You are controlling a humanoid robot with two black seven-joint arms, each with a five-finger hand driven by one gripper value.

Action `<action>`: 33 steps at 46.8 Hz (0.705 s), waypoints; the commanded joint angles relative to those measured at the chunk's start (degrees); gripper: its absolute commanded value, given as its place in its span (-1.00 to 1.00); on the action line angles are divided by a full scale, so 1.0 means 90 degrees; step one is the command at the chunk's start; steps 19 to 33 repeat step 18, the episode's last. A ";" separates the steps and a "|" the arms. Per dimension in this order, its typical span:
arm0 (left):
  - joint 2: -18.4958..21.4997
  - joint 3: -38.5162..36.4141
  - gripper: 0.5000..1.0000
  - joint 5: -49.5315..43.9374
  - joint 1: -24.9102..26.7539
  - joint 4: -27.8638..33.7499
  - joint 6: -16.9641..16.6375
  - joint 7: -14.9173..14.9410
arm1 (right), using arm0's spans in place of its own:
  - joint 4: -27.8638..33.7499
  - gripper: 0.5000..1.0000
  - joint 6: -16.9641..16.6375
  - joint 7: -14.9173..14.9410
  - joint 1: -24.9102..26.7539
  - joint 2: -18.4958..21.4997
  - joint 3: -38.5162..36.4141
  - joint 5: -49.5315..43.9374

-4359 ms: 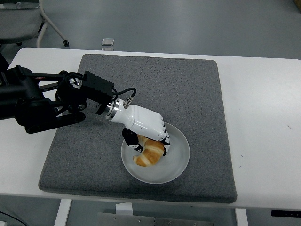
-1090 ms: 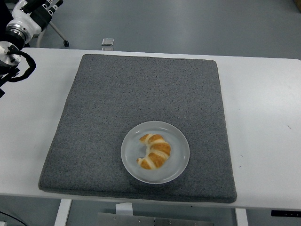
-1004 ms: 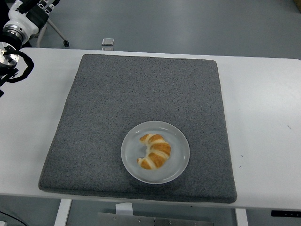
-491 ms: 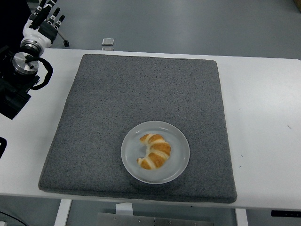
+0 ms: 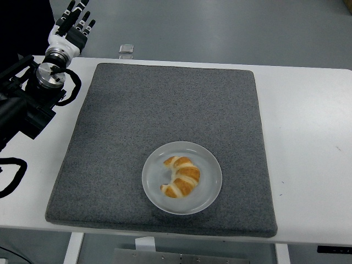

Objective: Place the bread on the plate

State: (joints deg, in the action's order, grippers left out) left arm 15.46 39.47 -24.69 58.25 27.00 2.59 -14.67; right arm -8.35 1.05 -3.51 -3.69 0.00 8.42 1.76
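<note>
One bread (image 5: 181, 176) on one plate (image 5: 209, 192), far right of and nearer than the left robot hand (image 5: 73, 28). Robot hand empty, fingers spread, at counter (image 5: 308, 121) far-left corner. One grey mat (image 5: 165, 104).

Bread (image 5: 181, 176) lies on plate (image 5: 209, 192); plate on mat's (image 5: 165, 104) near part; mat on table (image 5: 308, 126).

One golden-brown, crescent-shaped bread roll (image 5: 181, 180) lies on one round white plate (image 5: 209, 192). That plate sits on the near part of one square grey felt mat (image 5: 165, 104), of which there is only this one. One white table (image 5: 308, 143) lies under the mat. One small clear box-like item (image 5: 126, 49) shows beyond the mat's far edge. One robot hand (image 5: 74, 27) with white and black fingers is at the mat's far left corner.
</note>
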 commanded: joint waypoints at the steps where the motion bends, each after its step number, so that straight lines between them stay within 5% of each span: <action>1: -0.0058 -0.0001 0.99 -0.0001 0.0022 -0.0012 -0.0014 -0.0010 | 0.0000 0.72 0.0030 -0.0001 0.0000 0.0000 -0.0007 -0.0010; 33: -0.0175 -0.0001 0.99 -0.0001 0.0178 -0.0148 -0.0034 -0.0118 | 0.0010 0.72 0.0039 -0.0010 0.0000 0.0000 -0.0008 0.0039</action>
